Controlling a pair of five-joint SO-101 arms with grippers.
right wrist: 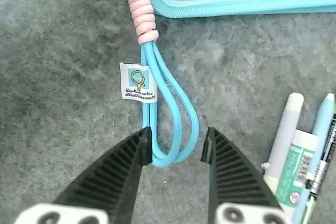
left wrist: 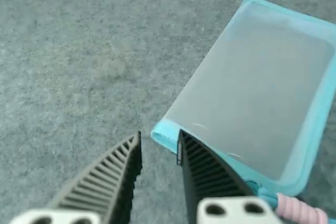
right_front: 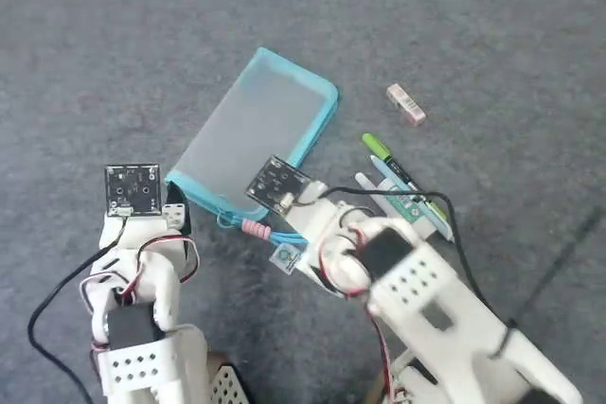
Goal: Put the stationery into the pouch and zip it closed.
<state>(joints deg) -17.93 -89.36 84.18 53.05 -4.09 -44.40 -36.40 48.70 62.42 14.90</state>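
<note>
we've got the left gripper (left wrist: 159, 138) ajar at the teal pouch (left wrist: 257, 87) corner, right gripper (right wrist: 177, 135) open round its cord loop (right wrist: 151, 115), both empty

We see the pouch (right_front: 256, 134) in the centre of the high view, with a turquoise border and a frosted, pale grey face. Its cord (right wrist: 173, 124) is the same turquoise and carries a pink ribbed sleeve (right wrist: 143, 17) and a white tag (right wrist: 138, 82) with a yellow mark. To the right, the marker (right_front: 376, 146) has a bright green cap. The glue stick (right wrist: 294, 156) is white with a green label, and the pen (right wrist: 321, 124) is light blue. The eraser (right_front: 405, 104) is pale pink and white. The left gripper (left wrist: 160, 142) and the right gripper (right wrist: 176, 142) have black ridged fingers on white bodies. The table cover (right_front: 492, 54) is speckled grey.
</note>
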